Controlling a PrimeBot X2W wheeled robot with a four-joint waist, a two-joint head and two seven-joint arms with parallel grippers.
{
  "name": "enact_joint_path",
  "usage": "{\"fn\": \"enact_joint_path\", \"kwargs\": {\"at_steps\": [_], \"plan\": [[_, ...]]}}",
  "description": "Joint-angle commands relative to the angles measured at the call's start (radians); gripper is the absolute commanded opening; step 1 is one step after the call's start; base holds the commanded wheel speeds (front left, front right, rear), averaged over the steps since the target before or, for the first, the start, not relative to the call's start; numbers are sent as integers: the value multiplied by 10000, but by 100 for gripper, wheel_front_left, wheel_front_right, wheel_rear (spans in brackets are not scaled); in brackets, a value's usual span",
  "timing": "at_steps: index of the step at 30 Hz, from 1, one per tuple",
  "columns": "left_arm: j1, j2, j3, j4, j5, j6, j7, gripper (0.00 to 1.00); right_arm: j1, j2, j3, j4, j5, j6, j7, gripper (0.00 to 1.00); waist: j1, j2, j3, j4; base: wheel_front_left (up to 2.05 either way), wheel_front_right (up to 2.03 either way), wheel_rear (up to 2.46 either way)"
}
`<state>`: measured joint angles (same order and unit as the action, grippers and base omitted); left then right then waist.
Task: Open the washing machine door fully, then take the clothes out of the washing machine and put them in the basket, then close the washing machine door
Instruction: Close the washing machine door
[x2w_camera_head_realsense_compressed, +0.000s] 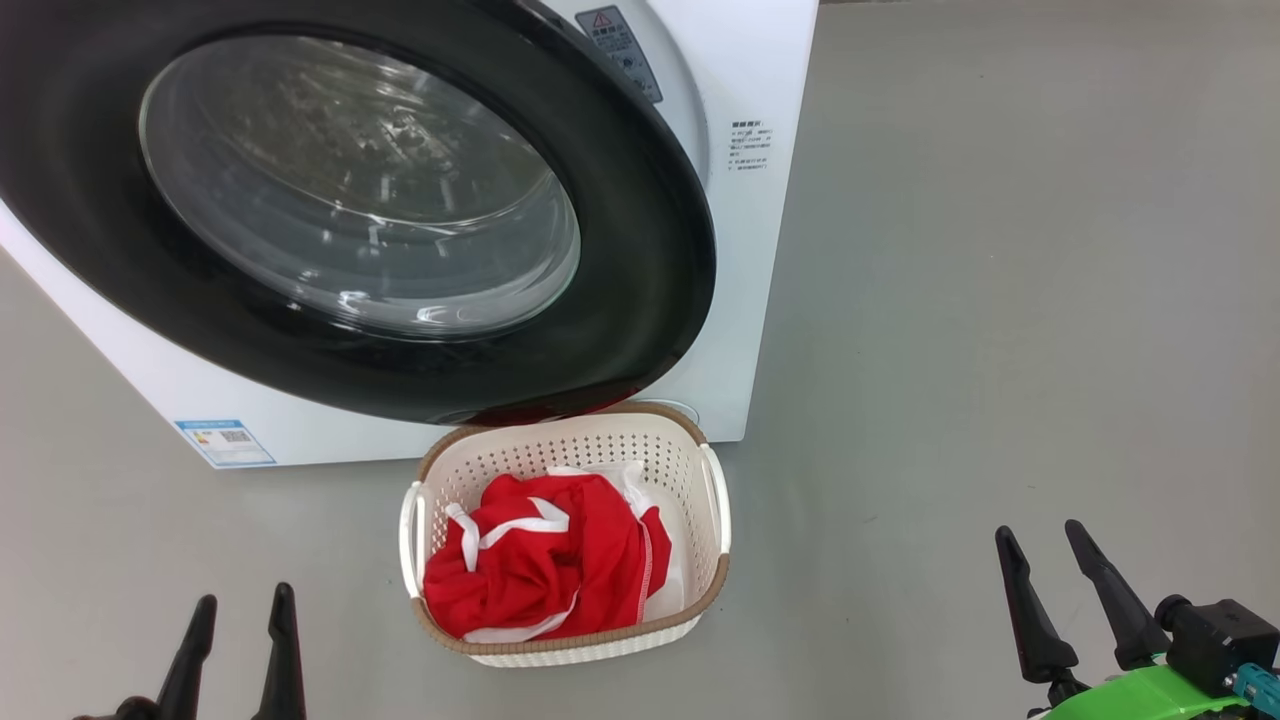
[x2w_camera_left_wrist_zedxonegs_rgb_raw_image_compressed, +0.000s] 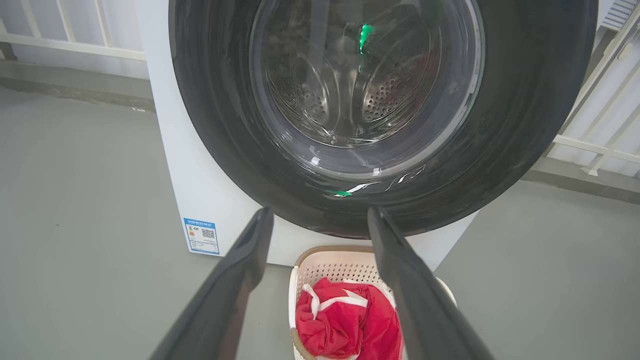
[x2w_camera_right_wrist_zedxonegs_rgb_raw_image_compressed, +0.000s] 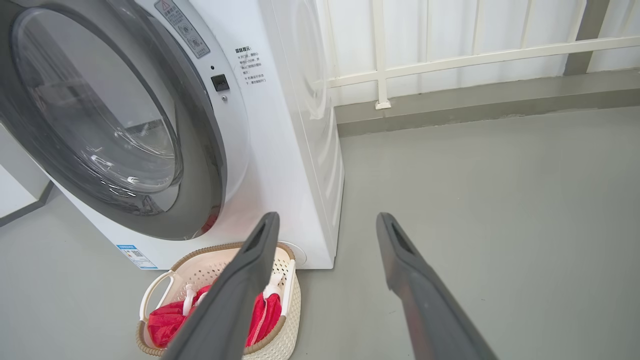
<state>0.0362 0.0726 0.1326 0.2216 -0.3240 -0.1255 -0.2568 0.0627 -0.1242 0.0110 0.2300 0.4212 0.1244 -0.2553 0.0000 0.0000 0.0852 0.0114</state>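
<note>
The washing machine door (x2w_camera_head_realsense_compressed: 640, 300), glossy black around a bulging glass window, is swung almost against the white washing machine (x2w_camera_head_realsense_compressed: 760, 250), its right edge standing a little off the front panel. The right wrist view shows the latch hole beside the door (x2w_camera_right_wrist_zedxonegs_rgb_raw_image_compressed: 200, 190). Directly below the door, the cream basket (x2w_camera_head_realsense_compressed: 560, 450) stands on the floor with the red, white-trimmed clothes (x2w_camera_head_realsense_compressed: 550, 560) inside it. My left gripper (x2w_camera_head_realsense_compressed: 245, 595) is open and empty at the lower left, short of the basket. My right gripper (x2w_camera_head_realsense_compressed: 1040, 527) is open and empty over bare floor to the basket's right.
Grey floor (x2w_camera_head_realsense_compressed: 1000, 300) spreads to the right of the machine. A white railing (x2w_camera_right_wrist_zedxonegs_rgb_raw_image_compressed: 450, 55) on a low grey kerb runs behind it. A blue label (x2w_camera_head_realsense_compressed: 225, 442) sits on the machine's lower left front. Through the glass the steel drum (x2w_camera_left_wrist_zedxonegs_rgb_raw_image_compressed: 350, 100) shows.
</note>
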Motion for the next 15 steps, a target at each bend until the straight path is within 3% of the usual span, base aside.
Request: {"fn": "enact_joint_path", "kwargs": {"at_steps": [1, 14, 15], "plan": [[-97, 70, 379, -306, 111, -52, -49, 100, 0, -161, 161, -230, -77, 63, -65, 100, 0, 0, -5, -1, 0, 0, 0], [-216, 19, 326, -438, 244, -52, -49, 100, -93, -152, 212, -276, -59, 63, -65, 100, 0, 0, 143, 82, 0, 0, 0], [-228, 8, 306, -445, 248, -52, -49, 100, -132, -153, 264, -283, -48, 63, -65, 90, 0, 0, 156, 103, 0, 0, 0]]}}
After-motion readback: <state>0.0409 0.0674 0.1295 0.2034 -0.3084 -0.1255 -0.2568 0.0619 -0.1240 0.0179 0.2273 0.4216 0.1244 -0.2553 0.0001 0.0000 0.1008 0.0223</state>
